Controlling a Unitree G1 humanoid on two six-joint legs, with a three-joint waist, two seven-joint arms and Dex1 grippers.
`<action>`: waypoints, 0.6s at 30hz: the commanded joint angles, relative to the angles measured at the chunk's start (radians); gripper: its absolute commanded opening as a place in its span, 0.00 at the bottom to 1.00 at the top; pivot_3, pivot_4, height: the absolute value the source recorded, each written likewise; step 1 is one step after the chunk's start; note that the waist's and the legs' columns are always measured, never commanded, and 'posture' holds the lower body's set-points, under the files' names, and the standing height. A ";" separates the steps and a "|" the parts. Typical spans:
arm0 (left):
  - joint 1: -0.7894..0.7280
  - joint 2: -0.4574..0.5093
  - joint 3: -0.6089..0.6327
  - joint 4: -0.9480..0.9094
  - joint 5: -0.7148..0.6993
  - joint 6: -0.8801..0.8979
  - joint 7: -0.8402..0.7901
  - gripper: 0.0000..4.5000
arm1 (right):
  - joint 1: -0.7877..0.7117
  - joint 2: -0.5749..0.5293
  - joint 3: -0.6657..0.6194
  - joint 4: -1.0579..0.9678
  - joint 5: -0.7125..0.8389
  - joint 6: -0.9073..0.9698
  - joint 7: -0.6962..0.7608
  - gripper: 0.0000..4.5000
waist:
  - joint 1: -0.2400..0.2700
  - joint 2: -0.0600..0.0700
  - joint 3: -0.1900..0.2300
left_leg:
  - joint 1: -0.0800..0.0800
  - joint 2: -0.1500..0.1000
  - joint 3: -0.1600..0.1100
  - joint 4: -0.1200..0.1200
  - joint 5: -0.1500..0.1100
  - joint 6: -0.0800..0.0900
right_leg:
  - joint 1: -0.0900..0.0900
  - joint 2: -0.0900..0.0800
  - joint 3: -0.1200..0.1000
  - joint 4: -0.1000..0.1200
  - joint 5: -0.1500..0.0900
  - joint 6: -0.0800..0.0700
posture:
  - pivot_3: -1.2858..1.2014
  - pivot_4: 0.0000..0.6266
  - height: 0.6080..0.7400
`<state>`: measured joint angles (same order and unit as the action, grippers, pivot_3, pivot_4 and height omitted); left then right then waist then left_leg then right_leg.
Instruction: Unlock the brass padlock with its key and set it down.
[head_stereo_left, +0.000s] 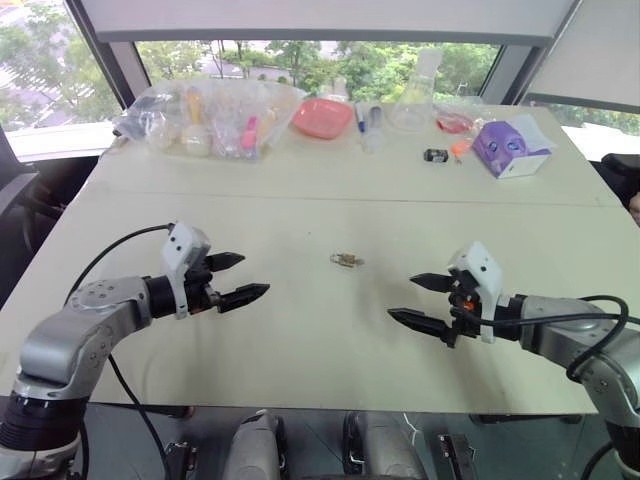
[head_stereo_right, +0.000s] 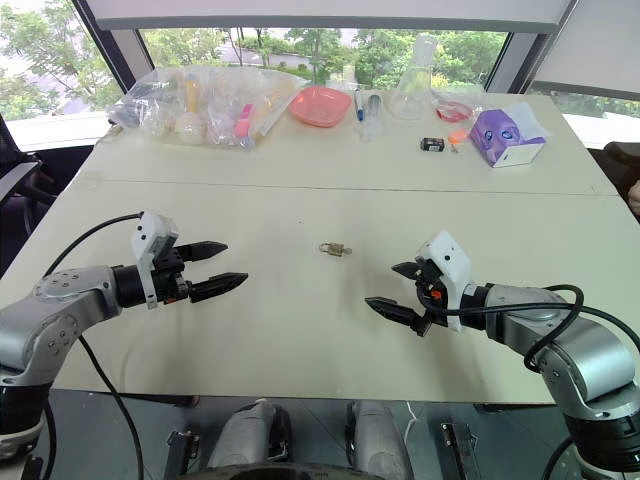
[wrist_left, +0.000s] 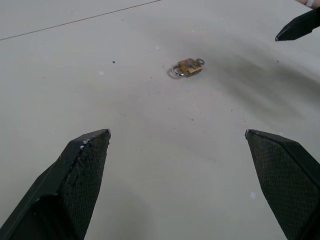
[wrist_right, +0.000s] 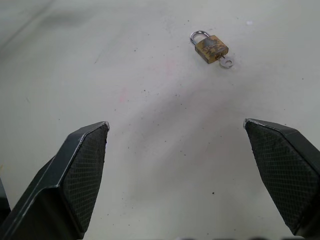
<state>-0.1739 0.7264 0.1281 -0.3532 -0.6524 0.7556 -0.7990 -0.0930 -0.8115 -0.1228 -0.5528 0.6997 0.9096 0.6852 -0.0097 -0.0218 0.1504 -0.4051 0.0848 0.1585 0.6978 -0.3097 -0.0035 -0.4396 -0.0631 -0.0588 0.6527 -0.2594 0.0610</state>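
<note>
On the pale counter (head_stereo_left: 300, 330), I see the small brass padlock (wrist_right: 212, 47) lying flat, the thin silver key (wrist_right: 226, 62) in its base. It sits between my left hand (head_stereo_left: 238, 278) and right hand (head_stereo_left: 420, 300), apart from both, each spread wide and empty.

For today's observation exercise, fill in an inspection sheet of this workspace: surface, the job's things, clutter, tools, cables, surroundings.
Surface: pale table, lightly speckled, with a seam running across it further back.
Job's things: brass padlock lies flat mid-table between the arms, shackle closed; the key sticks out of its body.
Clutter: along the far edge, clear plastic bags, pink dish, glass flask, purple box, small black gadget.
Tools: left tool and right tool both open, holding nothing, hovering either side of the padlock and pointing inward.
Cables: black cable loops from the left arm; another around the right forearm.
Surroundings: windows with trees outside.
</note>
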 joint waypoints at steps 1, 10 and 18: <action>-0.012 -0.008 -0.004 -0.034 -0.003 -0.012 0.003 1.00 | -0.010 -0.003 -0.012 -0.035 0.005 -0.007 -0.003 0.99 | 0.000 0.000 0.000 | 0.000 0.000 0.000 0.000 0.000 0.000 | 0.000 0.000 0.000 0.000 0.000 0.000 | 0.52 0.24 1.00; -0.003 -0.021 0.000 -0.041 -0.003 -0.008 0.014 1.00 | -0.016 0.001 -0.005 -0.034 0.003 -0.007 -0.011 0.99 | 0.000 0.000 0.000 | 0.000 0.000 0.000 0.000 0.000 0.000 | 0.000 0.000 0.000 0.000 0.000 0.000 | 0.52 0.24 1.00; 0.000 -0.022 0.000 -0.033 0.008 -0.019 0.012 1.00 | -0.021 0.010 0.006 -0.033 -0.001 -0.010 -0.018 0.99 | 0.000 0.000 0.000 | 0.000 0.000 0.000 0.000 0.000 0.000 | 0.000 0.000 0.000 0.000 0.000 0.000 | 0.52 0.24 1.00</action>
<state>-0.1706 0.7032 0.1259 -0.3623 -0.6434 0.7558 -0.7839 -0.1004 -0.8038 -0.1108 -0.5550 0.6990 0.9096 0.6687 -0.0095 -0.0218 0.1504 -0.4051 0.0848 0.1585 0.6978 -0.3096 -0.0036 -0.4395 -0.0632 -0.0588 0.6526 -0.2594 0.0610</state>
